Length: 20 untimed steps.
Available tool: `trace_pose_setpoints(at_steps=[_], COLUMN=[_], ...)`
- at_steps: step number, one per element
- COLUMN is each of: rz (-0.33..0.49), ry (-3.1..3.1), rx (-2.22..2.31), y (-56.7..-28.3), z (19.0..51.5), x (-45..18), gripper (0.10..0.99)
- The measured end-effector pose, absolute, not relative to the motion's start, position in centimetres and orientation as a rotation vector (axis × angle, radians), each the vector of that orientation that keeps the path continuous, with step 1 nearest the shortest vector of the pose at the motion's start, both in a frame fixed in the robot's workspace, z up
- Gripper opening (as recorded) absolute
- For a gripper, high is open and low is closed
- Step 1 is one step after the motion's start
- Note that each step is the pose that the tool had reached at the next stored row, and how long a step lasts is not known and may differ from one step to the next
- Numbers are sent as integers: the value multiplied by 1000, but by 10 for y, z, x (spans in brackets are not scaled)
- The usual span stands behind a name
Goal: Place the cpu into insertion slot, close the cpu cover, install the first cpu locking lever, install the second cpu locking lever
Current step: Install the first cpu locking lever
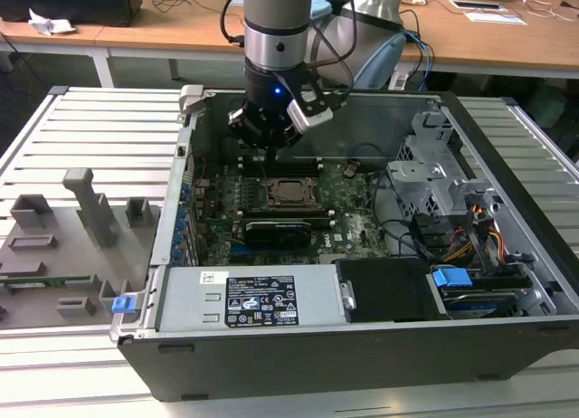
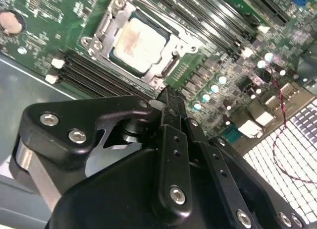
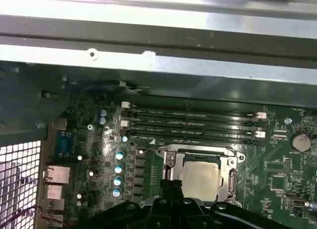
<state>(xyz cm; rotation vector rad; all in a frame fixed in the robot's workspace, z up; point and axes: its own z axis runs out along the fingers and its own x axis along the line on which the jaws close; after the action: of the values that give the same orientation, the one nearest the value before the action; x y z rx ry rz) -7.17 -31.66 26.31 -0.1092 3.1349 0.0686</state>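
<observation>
The cpu [image 1: 289,190] [image 2: 136,43] [image 3: 200,177], a silver-grey square chip, lies flat in the insertion slot [image 2: 101,45] on the green board inside the open computer case. The cpu cover [image 2: 171,65] [image 3: 171,162], a silvery frame, lies down around the chip, whose top shows through its window. My gripper [image 1: 271,149] [image 2: 168,96] [image 3: 171,185] hangs just above the board at the socket's far edge, over the memory slots. Its black fingers are pressed together and hold nothing. How the locking levers stand is not clear.
Long black memory slots [image 3: 193,125] run beside the socket. A black expansion card [image 1: 276,228] sits nearer the case front, by the power supply [image 1: 244,300]. A drive cage [image 1: 434,174] and cables [image 1: 479,242] are at the exterior view's right, a grey fixture [image 1: 81,210] at its left.
</observation>
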Motion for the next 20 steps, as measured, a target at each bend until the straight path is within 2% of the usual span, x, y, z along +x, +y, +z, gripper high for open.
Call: trace_pose_setpoints(at_steps=[20], rz=[81], ry=[3119], rx=[-86], y=[-317], z=[263], x=[-103], gripper=[106])
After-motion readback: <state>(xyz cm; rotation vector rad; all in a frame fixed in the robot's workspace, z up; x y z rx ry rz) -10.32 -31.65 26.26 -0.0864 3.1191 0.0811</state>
